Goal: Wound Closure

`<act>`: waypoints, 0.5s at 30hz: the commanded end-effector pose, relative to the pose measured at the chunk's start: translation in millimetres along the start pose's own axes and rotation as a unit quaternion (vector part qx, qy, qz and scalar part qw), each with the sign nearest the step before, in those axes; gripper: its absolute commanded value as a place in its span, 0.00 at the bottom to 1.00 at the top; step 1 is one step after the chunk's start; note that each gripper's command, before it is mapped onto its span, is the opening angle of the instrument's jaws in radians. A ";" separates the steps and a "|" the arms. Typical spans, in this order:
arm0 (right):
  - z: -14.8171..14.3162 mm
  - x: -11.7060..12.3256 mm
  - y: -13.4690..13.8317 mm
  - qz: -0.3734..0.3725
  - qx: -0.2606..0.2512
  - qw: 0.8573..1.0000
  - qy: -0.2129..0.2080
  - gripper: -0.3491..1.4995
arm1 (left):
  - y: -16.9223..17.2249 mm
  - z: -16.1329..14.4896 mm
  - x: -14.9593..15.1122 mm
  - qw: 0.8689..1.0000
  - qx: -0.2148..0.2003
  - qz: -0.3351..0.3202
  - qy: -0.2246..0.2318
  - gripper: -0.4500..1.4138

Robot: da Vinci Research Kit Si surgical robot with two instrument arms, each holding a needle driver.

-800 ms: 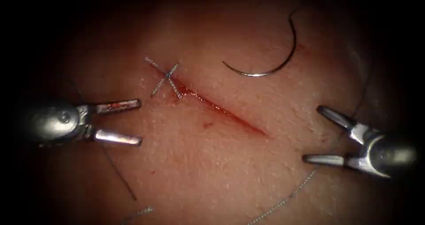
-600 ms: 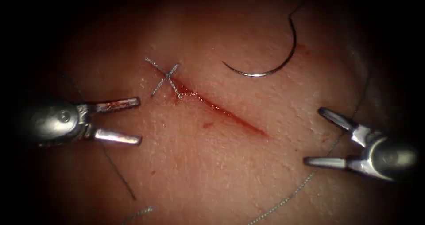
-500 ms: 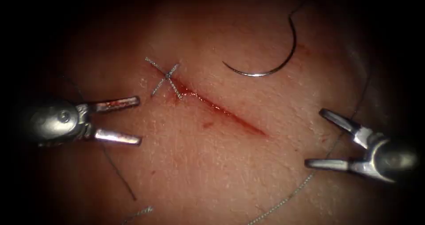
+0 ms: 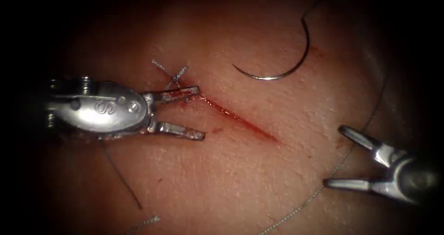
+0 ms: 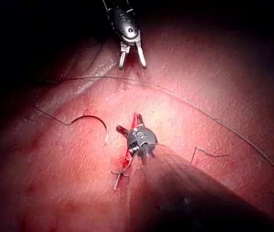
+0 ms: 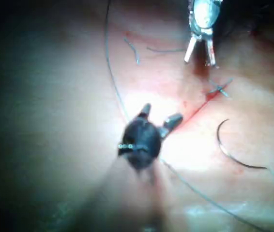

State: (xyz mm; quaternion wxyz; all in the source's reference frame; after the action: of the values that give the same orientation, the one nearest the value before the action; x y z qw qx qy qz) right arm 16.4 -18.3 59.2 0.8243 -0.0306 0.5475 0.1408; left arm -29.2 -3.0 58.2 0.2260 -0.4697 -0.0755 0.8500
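Needle (image 4: 282, 61) lies free on the tissue (image 4: 240, 170), right of the cut (image 4: 240, 121) — unheld. Left tool (image 4: 185, 114) fingers spread at the cut's stitched end; right tool (image 4: 344, 158) fingers spread, empty, beside thread (image 4: 323, 188).

A bright light shines in the middle. All around the edges it is dark and black.

Central spotlight, heavy dark vignette
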 end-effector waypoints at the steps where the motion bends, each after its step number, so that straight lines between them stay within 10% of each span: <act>1: 0.5 -0.3 -0.8 0.001 0.001 1.000 0.001 0.74 | -0.1 1.5 -0.1 1.000 0.003 -0.003 -0.002 0.42; 15: 0.6 -0.2 -1.1 -0.002 0.003 1.000 -0.002 0.73 | -3.5 9.6 -1.4 0.999 0.003 0.006 -0.050 0.49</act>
State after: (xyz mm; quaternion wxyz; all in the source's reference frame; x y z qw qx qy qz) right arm 16.4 -18.5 59.0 0.8262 -0.0313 0.5455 0.1371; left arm -35.1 0.6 65.7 0.2176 -0.4192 -0.0821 0.8776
